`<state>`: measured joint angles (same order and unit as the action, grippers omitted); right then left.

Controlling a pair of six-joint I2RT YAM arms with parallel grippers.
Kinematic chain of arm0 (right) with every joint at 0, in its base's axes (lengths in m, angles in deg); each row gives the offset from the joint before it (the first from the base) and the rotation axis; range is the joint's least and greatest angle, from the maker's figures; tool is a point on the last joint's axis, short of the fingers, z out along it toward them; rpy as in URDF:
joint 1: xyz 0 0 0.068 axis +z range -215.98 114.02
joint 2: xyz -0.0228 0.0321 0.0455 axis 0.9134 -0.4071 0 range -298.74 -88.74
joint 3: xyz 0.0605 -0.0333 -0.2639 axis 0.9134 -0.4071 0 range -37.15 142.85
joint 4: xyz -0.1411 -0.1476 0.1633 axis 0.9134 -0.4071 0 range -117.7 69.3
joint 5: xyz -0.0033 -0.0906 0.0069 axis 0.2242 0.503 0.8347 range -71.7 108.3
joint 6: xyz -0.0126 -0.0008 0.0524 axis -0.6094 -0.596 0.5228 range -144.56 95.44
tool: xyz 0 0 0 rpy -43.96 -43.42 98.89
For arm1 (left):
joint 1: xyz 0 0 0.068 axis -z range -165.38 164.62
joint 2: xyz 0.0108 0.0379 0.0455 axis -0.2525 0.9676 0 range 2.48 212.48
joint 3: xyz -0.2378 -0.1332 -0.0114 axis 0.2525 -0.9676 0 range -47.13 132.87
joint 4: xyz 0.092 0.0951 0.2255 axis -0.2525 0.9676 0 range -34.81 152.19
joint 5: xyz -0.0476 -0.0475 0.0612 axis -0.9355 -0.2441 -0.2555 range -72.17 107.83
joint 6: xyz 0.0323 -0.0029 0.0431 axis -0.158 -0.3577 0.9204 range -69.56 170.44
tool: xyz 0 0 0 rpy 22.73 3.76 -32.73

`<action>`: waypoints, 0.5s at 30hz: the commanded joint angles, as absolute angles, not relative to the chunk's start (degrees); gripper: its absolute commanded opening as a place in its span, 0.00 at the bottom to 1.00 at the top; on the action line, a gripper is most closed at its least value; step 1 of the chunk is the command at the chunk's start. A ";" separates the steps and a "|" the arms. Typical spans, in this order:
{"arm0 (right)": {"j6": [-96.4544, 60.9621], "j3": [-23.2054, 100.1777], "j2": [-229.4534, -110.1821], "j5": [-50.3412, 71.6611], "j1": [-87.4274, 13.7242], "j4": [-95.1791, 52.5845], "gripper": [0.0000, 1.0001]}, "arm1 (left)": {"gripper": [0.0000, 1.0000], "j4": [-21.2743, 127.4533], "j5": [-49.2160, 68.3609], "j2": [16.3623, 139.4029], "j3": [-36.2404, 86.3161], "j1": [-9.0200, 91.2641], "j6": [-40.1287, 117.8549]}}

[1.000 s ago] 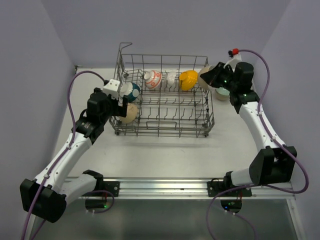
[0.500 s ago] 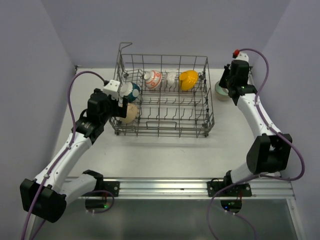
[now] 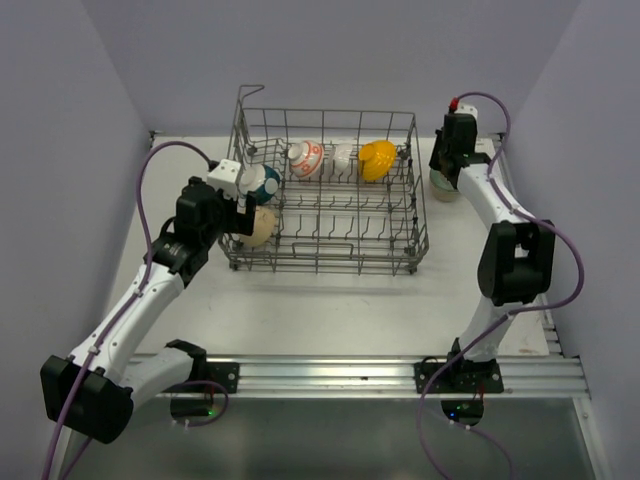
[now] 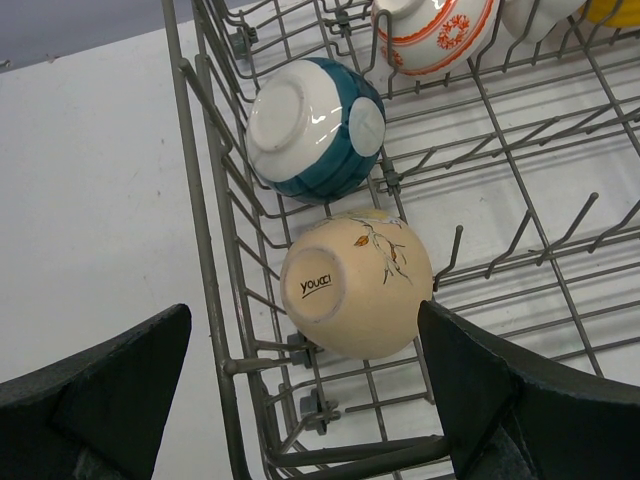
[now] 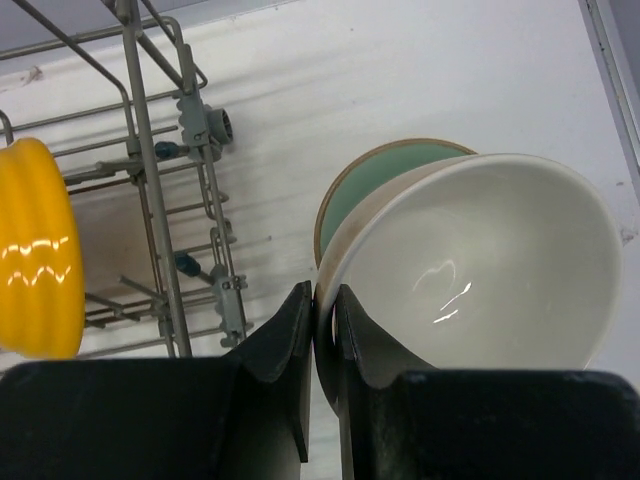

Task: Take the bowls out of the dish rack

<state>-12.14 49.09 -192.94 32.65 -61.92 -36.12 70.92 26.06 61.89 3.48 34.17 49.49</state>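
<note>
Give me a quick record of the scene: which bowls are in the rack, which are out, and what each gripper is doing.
In rack: teal bowl, beige bowl, orange-patterned bowl, white bowl, yellow bowl
Outside rack, right side: green bowl, cream bowl tilted over it
Left gripper: open, over beige bowl
Right gripper: shut on cream bowl's rim

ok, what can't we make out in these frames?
Pale green ceramic bowl: right wrist view, mostly covered by the cream round bowl.
Yellow ribbed bowl: right wrist view, cut by the left edge.
White bowl with orange-red pattern: left wrist view, cut by the top edge.
Right gripper: top view, fingers hidden under its own wrist.
</note>
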 commanded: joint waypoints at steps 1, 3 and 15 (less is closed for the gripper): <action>-16.03 56.27 -194.73 36.05 -61.94 -30.99 0.00 | 1.00 71.45 25.57 62.42 6.04 34.40 48.51; -16.56 58.20 -196.48 35.97 -61.94 -31.16 0.00 | 1.00 71.80 25.57 62.51 6.22 34.40 48.51; -16.91 65.68 -204.84 35.09 -62.55 -38.36 0.00 | 1.00 71.89 25.92 62.94 6.31 34.40 48.51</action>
<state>-15.59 61.26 -205.16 33.87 -61.95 -38.72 71.23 26.00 62.73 3.98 34.17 49.49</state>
